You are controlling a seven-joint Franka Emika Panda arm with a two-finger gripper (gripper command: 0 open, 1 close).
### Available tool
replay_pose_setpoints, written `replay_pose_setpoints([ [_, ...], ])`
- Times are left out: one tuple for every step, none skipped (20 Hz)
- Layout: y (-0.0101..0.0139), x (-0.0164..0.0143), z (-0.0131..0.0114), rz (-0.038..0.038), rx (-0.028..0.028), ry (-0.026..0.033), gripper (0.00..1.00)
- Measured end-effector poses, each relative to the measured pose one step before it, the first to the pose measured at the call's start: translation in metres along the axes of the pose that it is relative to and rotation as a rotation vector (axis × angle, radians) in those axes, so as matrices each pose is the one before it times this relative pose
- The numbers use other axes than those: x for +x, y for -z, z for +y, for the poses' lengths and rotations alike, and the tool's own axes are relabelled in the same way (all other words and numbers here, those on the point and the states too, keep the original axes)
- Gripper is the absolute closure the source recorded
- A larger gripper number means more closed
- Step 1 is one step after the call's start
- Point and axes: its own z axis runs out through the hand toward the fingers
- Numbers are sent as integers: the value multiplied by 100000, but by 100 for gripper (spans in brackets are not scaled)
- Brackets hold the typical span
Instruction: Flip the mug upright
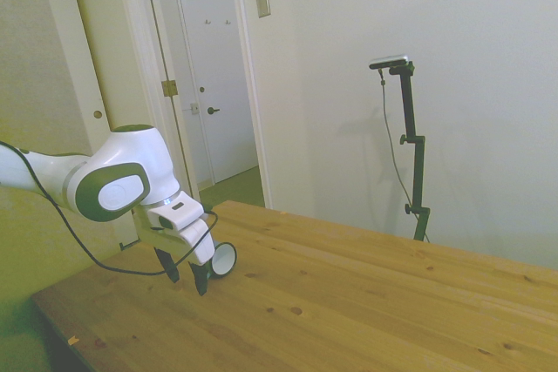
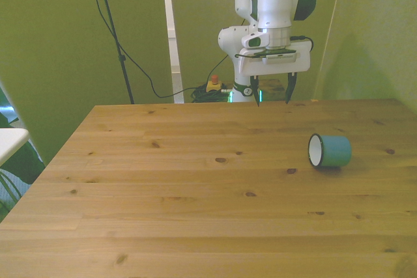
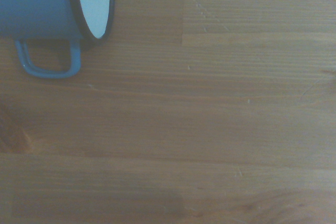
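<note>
The gripper hangs above the wooden table, fingers apart and pointing down, nothing between them. The mug lies on its side on the table, apart from the gripper, toward the camera and the front view's right of it, its white mouth turned to the front view's left. Up close, its loop handle rests against the boards.
</note>
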Motion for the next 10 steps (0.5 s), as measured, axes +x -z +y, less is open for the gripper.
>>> replay_pose_setpoints([
  [-11, 12, -12, -19, -11, -228, 0],
  [27, 44, -37, 376, 348, -897, 0],
  [213, 149, -149, 1257, 1186, -16, 0],
  [289, 175, -193, 1152, 1115, 14, 0],
  [402, 262, -287, 1201, 1220, 28, 0],
  [451, 409, -386, 904, 1069, -65, 0],
  [461, 602, -495, 686, 1113, -283, 0],
  [354, 796, -627, 329, 1298, -595, 0],
  [282, 888, -770, 130, 1424, -628, 0],
  [153, 1020, -947, 27, 1134, -428, 0],
])
